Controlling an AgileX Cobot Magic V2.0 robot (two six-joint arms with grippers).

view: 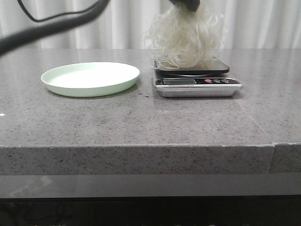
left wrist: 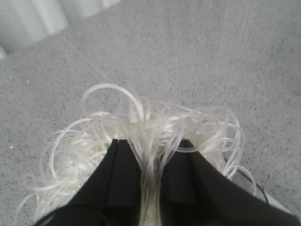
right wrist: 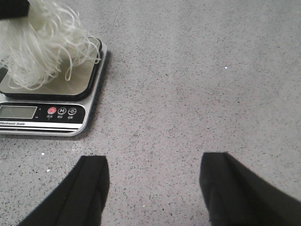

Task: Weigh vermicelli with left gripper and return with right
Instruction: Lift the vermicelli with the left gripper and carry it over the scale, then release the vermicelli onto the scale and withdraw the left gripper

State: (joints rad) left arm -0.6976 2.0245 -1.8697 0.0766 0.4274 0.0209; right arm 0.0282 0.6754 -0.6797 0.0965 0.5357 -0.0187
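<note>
The vermicelli (view: 184, 40) is a fluffy white mound hanging over the scale's black platform (view: 214, 67), its lowest strands touching or nearly touching it. My left gripper (view: 185, 4) is at the top edge of the front view, shut on the top of the mound. In the left wrist view the black fingers (left wrist: 120, 179) pinch a bunch of strands (left wrist: 150, 127) between them. The right wrist view shows the vermicelli (right wrist: 37, 44) on the scale (right wrist: 44, 117). My right gripper (right wrist: 153, 162) is open and empty over bare table to the right of the scale.
An empty pale green plate (view: 91, 78) sits left of the scale. The scale's display and buttons (view: 197, 81) face the front. A dark cable (view: 51, 26) crosses the upper left. White curtains hang behind the grey stone table (view: 141, 122).
</note>
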